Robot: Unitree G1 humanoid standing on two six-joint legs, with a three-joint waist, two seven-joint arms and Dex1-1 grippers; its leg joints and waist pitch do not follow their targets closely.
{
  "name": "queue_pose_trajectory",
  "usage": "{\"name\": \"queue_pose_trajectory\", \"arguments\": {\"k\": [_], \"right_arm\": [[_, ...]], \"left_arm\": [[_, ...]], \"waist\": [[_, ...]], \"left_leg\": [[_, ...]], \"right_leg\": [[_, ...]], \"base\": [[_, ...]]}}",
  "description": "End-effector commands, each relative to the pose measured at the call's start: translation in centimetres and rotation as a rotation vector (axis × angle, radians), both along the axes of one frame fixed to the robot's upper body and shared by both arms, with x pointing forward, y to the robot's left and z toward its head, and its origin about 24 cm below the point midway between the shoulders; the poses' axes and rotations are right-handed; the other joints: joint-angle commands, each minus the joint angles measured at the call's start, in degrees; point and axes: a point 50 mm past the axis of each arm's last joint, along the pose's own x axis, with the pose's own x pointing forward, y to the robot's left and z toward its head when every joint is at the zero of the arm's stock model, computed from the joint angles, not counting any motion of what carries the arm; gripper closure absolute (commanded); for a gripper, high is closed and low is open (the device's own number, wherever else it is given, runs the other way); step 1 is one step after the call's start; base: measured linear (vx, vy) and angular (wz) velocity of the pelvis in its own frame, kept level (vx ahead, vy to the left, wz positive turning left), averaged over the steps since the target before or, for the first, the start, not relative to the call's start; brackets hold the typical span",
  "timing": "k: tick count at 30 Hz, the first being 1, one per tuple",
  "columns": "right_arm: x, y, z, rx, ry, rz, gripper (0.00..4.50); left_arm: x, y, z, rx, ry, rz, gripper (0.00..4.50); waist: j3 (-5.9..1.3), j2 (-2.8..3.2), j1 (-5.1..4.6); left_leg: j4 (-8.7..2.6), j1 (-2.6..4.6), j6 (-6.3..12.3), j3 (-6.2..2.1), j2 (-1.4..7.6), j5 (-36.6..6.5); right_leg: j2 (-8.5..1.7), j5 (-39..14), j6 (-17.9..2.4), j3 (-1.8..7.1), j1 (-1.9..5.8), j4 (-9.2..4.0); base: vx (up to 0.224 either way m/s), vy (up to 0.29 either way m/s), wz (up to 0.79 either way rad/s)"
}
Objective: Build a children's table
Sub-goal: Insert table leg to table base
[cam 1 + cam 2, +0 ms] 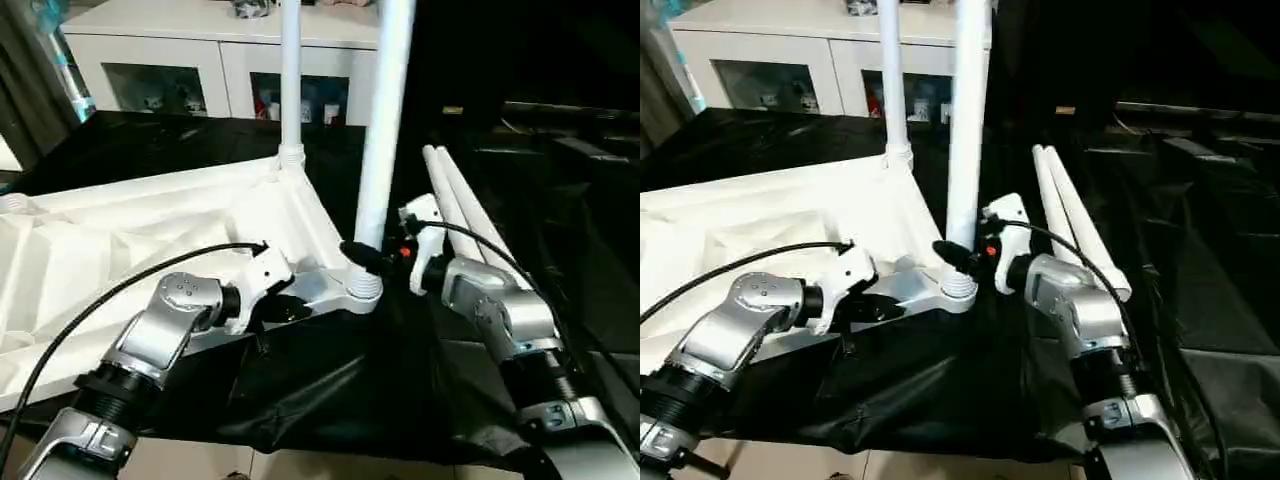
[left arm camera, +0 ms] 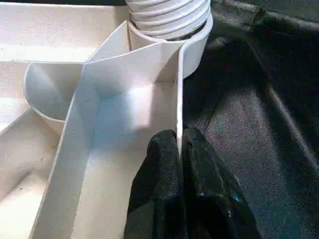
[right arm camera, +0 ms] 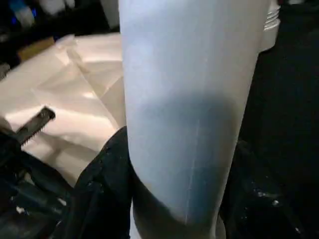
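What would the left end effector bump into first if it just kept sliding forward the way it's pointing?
Probably the ribbed corner socket with the base of the near leg screwed into it. The left end effector is pinched on the tabletop's thin edge wall, which runs straight to that socket. Depth is hard to judge.

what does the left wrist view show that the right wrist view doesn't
Left wrist view alone: the left end effector shut on the thin wall of the tabletop, with the leg's ribbed socket at the corner.

Right wrist view alone: the right end effector clamped around the smooth shaft of that leg.

Both: the white upturned tabletop and the black cloth beneath it.
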Motion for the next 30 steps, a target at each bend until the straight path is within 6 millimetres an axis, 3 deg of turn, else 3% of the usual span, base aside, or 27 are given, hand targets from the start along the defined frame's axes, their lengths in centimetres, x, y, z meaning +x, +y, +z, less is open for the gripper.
{"name": "queue_pose_trajectory", "arguments": {"k": [1,2,4,5,6,7,9,10,12,13,14,16,17,23,24,26,27,28,29,30], "right_arm": [[-0.6,-1.3,-2.2,-0.026,0.082,-0.070,2.61],[-0.7,-1.4,-2.4,-0.022,0.088,-0.078,2.61],[-1.0,-1.5,-3.0,-0.009,0.098,-0.092,2.61],[-1.3,-1.6,-3.3,0.009,0.098,-0.099,2.61],[-1.5,-1.6,-3.5,0.024,0.100,-0.104,2.61],[-1.8,-1.6,-3.7,0.043,0.100,-0.111,2.61],[-2.1,-1.6,-4.0,0.070,0.102,-0.124,2.61],[-2.4,-1.6,-4.3,0.080,0.103,-0.132,2.61],[-2.8,-1.7,-4.7,0.092,0.105,-0.144,2.61],[-3.0,-1.7,-5.0,0.097,0.108,-0.153,2.61],[-3.2,-1.8,-5.2,0.104,0.112,-0.160,2.61],[-3.5,-1.8,-5.4,0.103,0.112,-0.166,2.62],[-3.6,-1.8,-5.5,0.093,0.109,-0.169,2.62],[-4.0,-1.6,-5.5,-0.045,0.047,-0.120,2.62],[-4.1,-1.4,-5.5,-0.081,0.033,-0.102,2.62],[-3.8,-1.0,-5.1,-0.141,0.009,-0.070,2.62],[-3.7,-1.0,-5.0,-0.156,0.000,-0.061,2.62],[-3.5,-0.9,-4.8,-0.175,-0.012,-0.047,2.62],[-3.3,-0.8,-4.5,-0.189,-0.021,-0.030,2.62],[-3.3,-0.7,-4.5,-0.190,-0.022,-0.029,2.62]], "left_arm": [[0.7,0.1,1.2,-0.035,-0.044,0.010,4.50],[0.8,0.2,1.2,-0.036,-0.045,0.013,4.50],[1.0,0.2,1.3,-0.037,-0.052,0.024,4.50],[1.2,0.2,1.4,-0.038,-0.057,0.030,4.50],[1.3,0.3,1.4,-0.039,-0.060,0.033,4.50],[1.4,0.3,1.5,-0.040,-0.063,0.038,4.50],[1.5,0.3,1.5,-0.041,-0.068,0.042,4.50],[1.5,0.3,1.5,-0.043,-0.070,0.046,4.50],[1.6,0.2,1.5,-0.045,-0.071,0.049,4.50],[1.7,0.2,1.5,-0.045,-0.071,0.051,4.50],[1.7,0.2,1.5,-0.045,-0.072,0.051,4.50],[1.8,0.2,1.5,-0.045,-0.072,0.052,4.50],[1.8,0.3,1.5,-0.044,-0.073,0.052,4.50],[2.0,0.3,1.5,-0.040,-0.079,0.054,4.50],[2.0,0.3,1.5,-0.039,-0.080,0.053,4.50],[2.0,0.4,1.4,-0.027,-0.087,0.048,4.50],[2.0,0.3,1.4,-0.024,-0.088,0.047,4.50],[2.0,0.3,1.3,-0.021,-0.091,0.046,4.50],[1.9,0.2,1.3,-0.014,-0.094,0.042,4.50],[1.9,0.2,1.3,-0.013,-0.095,0.041,4.50]], "waist": [[-3.92,0.15,0.28],[-3.89,0.10,0.28],[-3.88,1.27,0.42],[-3.84,0.86,0.29],[-3.86,0.87,0.39],[-3.79,1.27,0.33],[-3.96,1.32,0.46],[-4.00,1.81,0.44],[-4.00,1.63,0.40],[-3.93,2.21,0.51],[-3.94,1.93,0.38],[-3.96,1.91,0.42],[-3.90,2.45,0.23],[-3.81,2.47,0.27],[-3.81,2.70,0.28],[-3.76,2.28,0.19],[-3.57,1.53,0.03],[-3.60,1.91,0.13],[-3.54,1.66,0.04],[-3.48,1.82,-0.03]], "left_leg": [[-4.28,0.86,-1.06,-0.27,0.93,-17.07],[-4.34,0.84,-1.11,-0.33,0.92,-17.38],[-4.41,1.04,-1.77,-0.58,0.87,-19.26],[-4.42,1.03,-1.77,-0.51,0.87,-20.03],[-4.44,1.12,-1.78,-0.54,0.88,-20.29],[-4.49,1.21,-1.90,-0.56,0.90,-21.29],[-4.59,1.14,-1.70,-0.66,0.96,-20.96],[-4.61,1.16,-1.74,-0.69,0.95,-21.33],[-4.61,1.13,-1.64,-0.72,0.90,-21.60],[-4.60,1.16,-1.60,-0.74,0.87,-22.06],[-4.62,1.22,-1.48,-0.73,0.86,-22.56],[-4.66,1.11,-1.33,-0.77,0.83,-22.51],[-4.75,1.24,-1.57,-0.86,0.86,-23.78],[-4.83,1.26,-1.56,-0.97,0.81,-24.38],[-4.82,1.28,-1.58,-0.99,0.81,-24.36],[-4.83,1.17,-1.34,-0.96,0.72,-24.10],[-4.81,1.17,-1.16,-0.81,0.72,-24.30],[-4.81,1.23,-1.25,-0.99,0.70,-24.26],[-4.79,1.17,-1.19,-1.01,0.70,-24.25],[-4.78,1.25,-1.17,-1.02,0.73,-24.63]], "right_leg": [[-3.20,-17.93,-10.75,2.36,2.38,-4.77],[-3.21,-18.57,-10.65,2.30,2.44,-4.79],[-3.22,-20.05,-10.48,2.20,2.42,-4.93],[-3.18,-20.54,-10.30,2.21,2.34,-5.18],[-3.20,-20.90,-10.17,2.18,2.33,-5.19],[-3.20,-21.08,-10.10,2.20,2.25,-5.44],[-3.14,-19.53,-10.48,2.16,2.38,-5.17],[-3.09,-19.12,-10.77,2.11,2.37,-5.21],[-3.08,-19.20,-10.97,2.05,2.45,-5.14],[-3.22,-20.27,-10.77,2.08,2.35,-5.26],[-3.17,-21.11,-10.44,2.02,2.32,-5.48],[-3.21,-22.31,-9.94,2.00,2.36,-5.55],[-3.13,-22.97,-9.72,1.91,2.18,-5.76],[-3.24,-26.23,-8.34,1.88,2.06,-6.07],[-3.29,-26.35,-8.31,1.90,2.05,-6.10],[-3.18,-26.98,-7.89,1.86,2.05,-6.09],[-3.10,-28.75,-7.27,1.84,1.81,-6.44],[-3.29,-29.56,-7.13,1.82,1.88,-6.24],[-3.38,-31.19,-6.48,1.77,1.83,-6.40],[-3.44,-32.30,-5.93,1.81,1.63,-6.71]], "base": [[0.000,0.000,0.00],[0.000,0.000,0.00],[0.000,0.000,0.00],[0.000,0.000,0.00],[0.000,0.000,0.00],[0.000,0.000,0.00],[0.000,0.000,0.00],[0.000,0.000,0.00],[0.000,0.000,0.00],[0.000,0.000,0.00],[0.000,0.000,0.00],[0.000,0.000,0.00],[0.000,0.000,0.00],[0.000,0.000,0.00],[0.000,0.000,0.00],[0.000,0.000,0.00],[0.000,0.000,0.00],[0.000,0.000,0.00],[0.000,0.000,0.00],[0.000,0.000,0.00]]}}
